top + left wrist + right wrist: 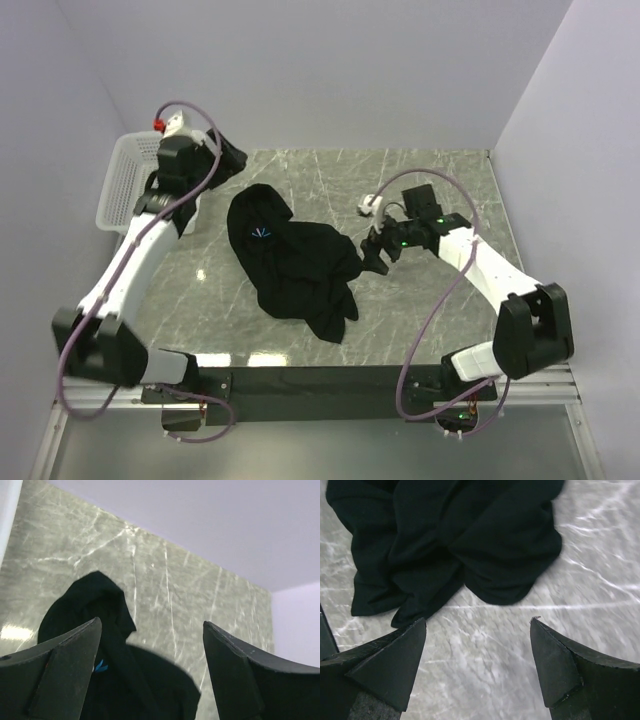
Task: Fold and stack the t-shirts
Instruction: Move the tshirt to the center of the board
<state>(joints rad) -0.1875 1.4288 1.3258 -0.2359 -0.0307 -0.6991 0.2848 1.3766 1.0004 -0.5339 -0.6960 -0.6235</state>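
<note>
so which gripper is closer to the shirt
Right. The right gripper is just off the shirt's right edge; the left gripper hangs back beyond its far end, by the basket.

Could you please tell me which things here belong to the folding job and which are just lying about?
Job:
t-shirt, crumpled
left gripper, open
right gripper, open

Lying about:
basket, far left

arms (pixel 135 255): white, black joints | cables (pixel 186 104): purple | left hand (pixel 151 622), right hand (pixel 478 620): black fingers
</note>
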